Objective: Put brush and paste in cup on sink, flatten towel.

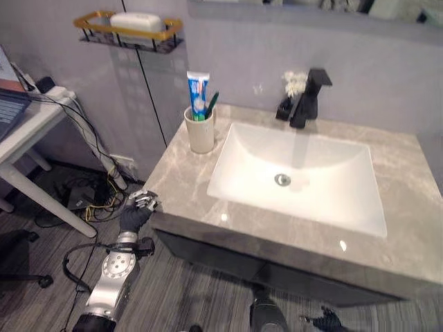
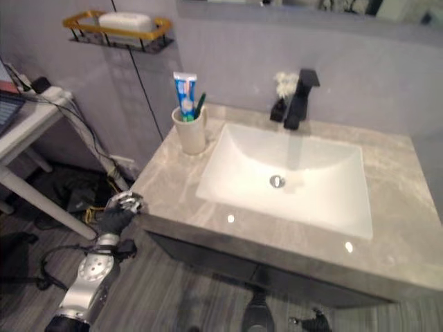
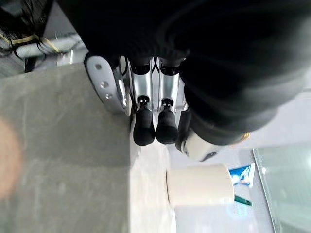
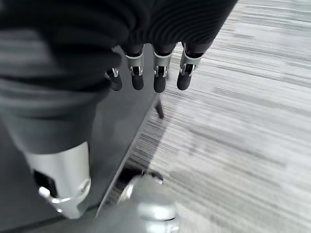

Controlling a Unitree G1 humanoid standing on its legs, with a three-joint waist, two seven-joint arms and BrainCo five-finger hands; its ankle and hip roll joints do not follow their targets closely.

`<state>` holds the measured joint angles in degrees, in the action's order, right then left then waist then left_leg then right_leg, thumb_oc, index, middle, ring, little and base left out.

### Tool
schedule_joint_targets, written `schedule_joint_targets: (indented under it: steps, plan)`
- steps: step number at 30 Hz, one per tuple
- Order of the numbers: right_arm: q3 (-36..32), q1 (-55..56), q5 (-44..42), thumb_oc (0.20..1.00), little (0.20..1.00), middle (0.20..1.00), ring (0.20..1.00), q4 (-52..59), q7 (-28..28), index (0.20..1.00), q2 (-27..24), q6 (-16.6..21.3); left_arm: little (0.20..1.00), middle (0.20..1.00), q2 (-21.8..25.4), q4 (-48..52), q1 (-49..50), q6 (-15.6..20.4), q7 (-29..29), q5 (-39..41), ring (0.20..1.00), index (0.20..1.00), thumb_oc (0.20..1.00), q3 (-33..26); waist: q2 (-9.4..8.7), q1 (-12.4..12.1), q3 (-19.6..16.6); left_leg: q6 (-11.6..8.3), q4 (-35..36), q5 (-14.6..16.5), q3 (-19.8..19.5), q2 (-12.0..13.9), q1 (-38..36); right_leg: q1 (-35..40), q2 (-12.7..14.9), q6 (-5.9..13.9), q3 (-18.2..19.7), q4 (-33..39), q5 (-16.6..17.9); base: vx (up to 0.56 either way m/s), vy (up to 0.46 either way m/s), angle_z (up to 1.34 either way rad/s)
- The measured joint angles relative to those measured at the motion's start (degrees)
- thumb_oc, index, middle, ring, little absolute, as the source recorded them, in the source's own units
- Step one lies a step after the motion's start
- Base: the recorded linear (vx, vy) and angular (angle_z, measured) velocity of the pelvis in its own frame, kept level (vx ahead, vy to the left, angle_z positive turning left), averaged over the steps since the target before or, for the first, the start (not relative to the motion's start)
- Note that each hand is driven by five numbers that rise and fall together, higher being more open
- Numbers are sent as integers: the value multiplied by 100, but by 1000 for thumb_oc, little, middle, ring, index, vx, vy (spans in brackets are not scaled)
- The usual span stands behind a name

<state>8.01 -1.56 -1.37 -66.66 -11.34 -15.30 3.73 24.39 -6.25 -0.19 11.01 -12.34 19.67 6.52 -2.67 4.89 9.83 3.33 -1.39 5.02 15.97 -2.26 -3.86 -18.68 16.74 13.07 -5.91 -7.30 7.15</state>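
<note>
A cream cup [image 1: 201,130] stands on the grey counter [image 1: 180,187] at the sink's back left corner. A blue and white toothpaste tube [image 1: 198,95] and a green toothbrush [image 1: 211,104] stand upright inside it. The left wrist view has the cup [image 3: 199,184] just past the fingers [image 3: 144,126]. My left hand [image 1: 136,211] is at the counter's front left corner, fingers relaxed and holding nothing. Low below the counter's front, my right hand [image 1: 325,321] hangs with its fingers [image 4: 160,77] loose over the floor. A white bar of soap [image 1: 136,21] lies on a gold-rimmed wall shelf [image 1: 128,31].
A white basin [image 1: 297,176] is set in the counter, with a black faucet [image 1: 304,100] and a small white ornament [image 1: 294,83] behind it. A white desk [image 1: 28,131] stands to the left, with cables [image 1: 90,197] on the floor beneath.
</note>
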Motion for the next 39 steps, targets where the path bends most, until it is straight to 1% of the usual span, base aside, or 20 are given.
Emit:
schedule_joint_targets:
  steps: [2, 3, 4, 6, 7, 9, 11, 14, 19, 20, 21, 22, 23, 25, 29, 31, 32, 35, 36, 39]
  plan:
    - [34, 131, 5, 1000, 1000, 1000, 1000, 116, 6, 1000, 58, 6, 200, 200, 10, -4, -12, -2, 13, 0, 200, 200, 200, 59, -71, 155, 2, 8, -23, 4, -139, -29, -12, 376, -13, 55, 716, -141, 39, 35, -55, 24]
    - [159, 194, 7, 1000, 1000, 1000, 1000, 87, 9, 1000, 98, 1, 200, 200, 23, -3, -10, 0, 15, -1, 200, 200, 200, 45, -150, 149, -38, -2, -11, 2, -122, -73, 1, 555, -27, 53, 904, -92, 55, 73, -50, 0]
    - [221, 216, 31, 1000, 1000, 1000, 1000, 73, 16, 1000, 140, 0, 200, 200, 25, 11, 26, 36, 8, -1, 200, 200, 200, -36, -253, 123, -69, -30, 9, -10, -87, -117, -1, 752, 28, 1, 694, 80, 95, 72, -60, -14]
    - [217, 251, 63, 1000, 1000, 1000, 1000, 40, 11, 1000, 121, -5, 200, 200, 15, 9, 40, 43, 0, 4, 200, 200, 200, -99, -348, 43, -130, -107, 96, -56, -47, -148, -21, 975, 77, 0, 363, 482, 90, 58, -76, -4]
    - [207, 244, 94, 1000, 1000, 1000, 1000, 42, 8, 1000, 71, -5, 200, 200, 7, 9, 34, 10, -2, 5, 200, 200, 200, -102, -249, 68, -97, -258, 206, -150, -135, -100, -55, 1098, -22, -6, 293, 653, 125, 97, -101, 11]
    - [210, 236, 122, 1000, 1000, 1000, 1000, 42, 10, 1000, 58, -6, 200, 200, 1, -4, 75, -23, -10, 4, 200, 200, 200, -100, -167, 61, -107, -323, 293, -223, -145, -10, -126, 1200, -122, -11, 239, 769, 128, 95, -90, 8]
    - [210, 245, 123, 1000, 1000, 1000, 1000, 99, 13, 1000, 35, -9, 200, 200, -10, -50, 96, -64, -8, 4, 200, 200, 200, -83, -147, 54, -124, -396, 413, -251, -166, 62, -269, 1306, -188, -43, 210, 783, 105, 75, -75, 2]
    - [194, 244, 124, 1000, 1000, 1000, 1000, 210, 7, 1000, -67, 3, 200, 200, -10, -54, 92, -121, -9, 5, 200, 200, 200, -72, -159, 73, -150, -392, 484, -250, -266, 107, -307, 1362, -226, -73, 178, 776, 75, 62, -59, 8]
    - [121, 451, 158, 1000, 1000, 1000, 1000, 205, 6, 1000, -105, 0, 200, 200, -9, -42, 109, -124, -4, 4, 200, 200, 200, -44, -127, 94, -238, -439, 657, -412, -407, 166, -324, 1461, -334, -113, 80, 943, 97, 50, -62, 13]
    - [121, 522, 165, 1000, 1000, 1000, 1000, 205, 6, 1000, -105, 1, 200, 200, -3, -43, 121, -124, -8, 3, 200, 200, 200, -38, -118, 143, -257, -422, 658, -409, -477, 193, -307, 1489, -390, -140, 301, 928, 35, 44, -29, 25]
    - [122, 544, 164, 1000, 1000, 1000, 1000, 202, 5, 1000, -105, 3, 200, 200, 2, -45, 128, -124, -22, 3, 200, 200, 200, -43, -102, 187, -262, -419, 653, -424, -548, 216, -300, 1474, -511, -135, 717, 877, -108, 36, -19, 42]
    - [128, 580, 162, 1000, 1000, 1000, 1000, 203, 4, 1000, -79, 7, 200, 200, 42, -56, 129, -133, -40, 3, 200, 200, 200, -43, -97, 283, -272, -430, 656, -440, -672, 272, -277, 1471, -677, -133, 1365, 805, -341, 36, -4, 37]
    - [132, 589, 161, 1000, 1000, 1000, 1000, 174, 4, 1000, -59, 6, 200, 200, 66, -64, 138, -132, -43, 3, 200, 200, 200, -63, -115, 284, -289, -449, 658, -451, -698, 316, -273, 1442, -734, -164, 1470, 734, -399, 49, -13, 26]
    - [124, 579, 162, 1000, 1000, 1000, 1000, 96, -5, 1000, -68, 7, 200, 200, 151, -65, 212, -139, -92, 4, 200, 200, 200, -136, -61, 246, -324, -493, 696, -442, -591, 420, -256, 1376, -847, -193, 1487, 755, -396, 47, -28, -17]
    - [134, 577, 181, 1000, 1000, 1000, 1000, 107, -54, 1000, -75, 13, 200, 200, 198, -64, 243, -180, -185, 6, 200, 200, 200, -220, 84, 241, -417, -584, 697, -491, -572, 551, -47, 1169, -962, -261, 1470, 775, -340, 29, -35, -6]
    - [207, 553, 244, 1000, 1000, 1000, 1000, 115, -69, 1000, -82, 13, 200, 200, 199, -54, 242, -185, -236, 16, 200, 200, 200, -257, 102, 240, -429, -610, 697, -508, -586, 605, 8, 1144, -983, -305, 1450, 804, -309, 18, -6, 2]
    - [248, 529, 285, 1000, 1000, 1000, 1000, 133, -70, 1000, -118, 13, 200, 200, 201, -53, 242, -193, -252, 30, 200, 200, 200, -290, 118, 232, -439, -626, 698, -524, -605, 655, 39, 1174, -1025, -365, 1410, 874, -261, 20, -6, 6]
    - [262, 522, 345, 1000, 1000, 1000, 1000, 277, -74, 1000, -199, 15, 200, 200, 204, -7, 239, -196, -252, 49, 200, 200, 200, -279, 164, 235, -466, -655, 699, -548, -653, 686, 112, 1167, -1036, -408, 1332, 943, -228, 39, 6, 9]
    - [404, 481, 390, 1000, 1000, 1000, 1000, 360, -81, 1000, -243, 5, 200, 200, 220, 57, 239, -259, -253, 59, 200, 200, 200, -279, 170, 228, -469, -656, 699, -549, -664, 692, 113, 1185, -1040, -412, 1317, 954, -210, 27, 8, 6]
    - [650, 355, 540, 1000, 1000, 1000, 1000, 582, -62, 1000, -285, 19, 200, 200, 228, 377, 126, -263, -226, 64, 200, 200, 200, -249, 177, 223, -470, -658, 699, -551, -710, 687, 114, 1201, -1030, -405, 1284, 962, -202, 33, 12, 7]
